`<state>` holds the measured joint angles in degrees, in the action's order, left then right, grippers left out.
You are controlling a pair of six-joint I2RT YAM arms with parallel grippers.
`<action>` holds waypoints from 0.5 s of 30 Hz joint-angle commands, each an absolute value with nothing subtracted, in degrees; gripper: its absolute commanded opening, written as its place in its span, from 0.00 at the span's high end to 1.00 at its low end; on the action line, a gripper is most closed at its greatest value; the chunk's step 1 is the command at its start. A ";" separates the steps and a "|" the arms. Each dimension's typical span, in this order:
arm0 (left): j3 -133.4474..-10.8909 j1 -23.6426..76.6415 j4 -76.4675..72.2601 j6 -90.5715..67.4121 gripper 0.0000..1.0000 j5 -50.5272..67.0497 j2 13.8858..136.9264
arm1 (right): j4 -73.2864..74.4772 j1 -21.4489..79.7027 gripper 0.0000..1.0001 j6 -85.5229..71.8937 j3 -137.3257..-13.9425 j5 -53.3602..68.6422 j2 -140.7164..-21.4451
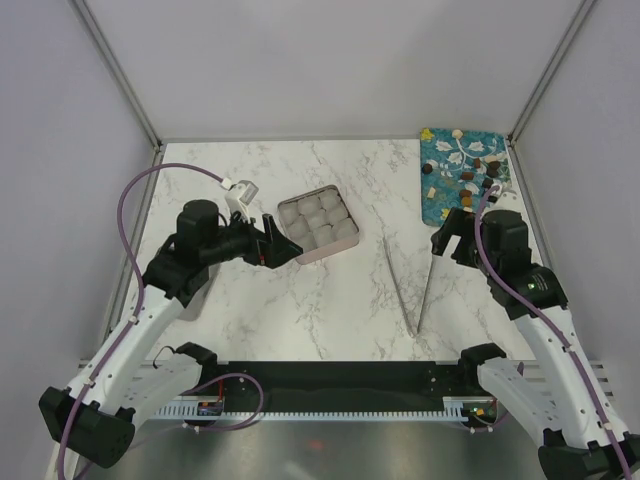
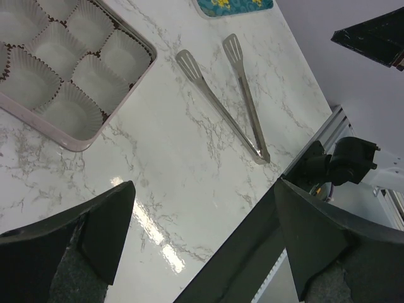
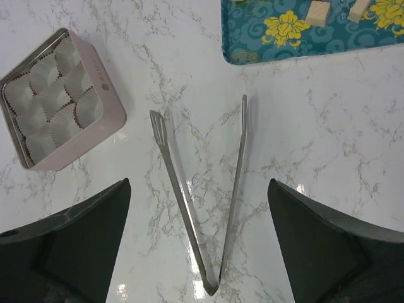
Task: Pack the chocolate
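The chocolate [image 1: 470, 176] lies as several small brown and cream pieces on a teal patterned tray [image 1: 440, 160] at the far right; two cream pieces [image 3: 317, 11] show in the right wrist view. A pink tin [image 1: 330, 252] holds white paper cups, with nothing in the cups I can see. My left gripper [image 1: 275, 243] hovers open just left of the tin, nothing between its fingers [image 2: 107, 233]. My right gripper [image 1: 452, 235] hangs open in front of the tray, above the metal tongs [image 3: 202, 208], empty.
The tongs [image 1: 410, 285] lie spread in a V on the marble table, hinge toward the near edge, between tin and tray. The tin's rim [image 2: 76, 142] and the tongs [image 2: 221, 107] show in the left wrist view. White walls enclose three sides.
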<state>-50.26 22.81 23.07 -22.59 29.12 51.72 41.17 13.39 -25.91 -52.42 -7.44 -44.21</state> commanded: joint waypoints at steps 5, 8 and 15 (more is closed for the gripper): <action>-50.62 22.76 25.48 -19.86 0.00 26.90 50.28 | 40.87 13.54 0.02 -26.90 -50.72 -6.61 -46.57; -49.58 22.76 25.93 -19.60 0.00 25.32 48.43 | 39.29 13.53 0.03 -25.48 -46.50 -2.37 -49.46; -47.29 22.76 27.86 -18.99 0.00 24.43 45.53 | 35.00 14.06 0.05 -31.28 -43.07 -1.23 -53.00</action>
<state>-48.34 22.81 26.35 -21.63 25.47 46.39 39.38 13.52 -27.77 -43.44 -2.55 -53.56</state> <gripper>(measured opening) 0.993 0.947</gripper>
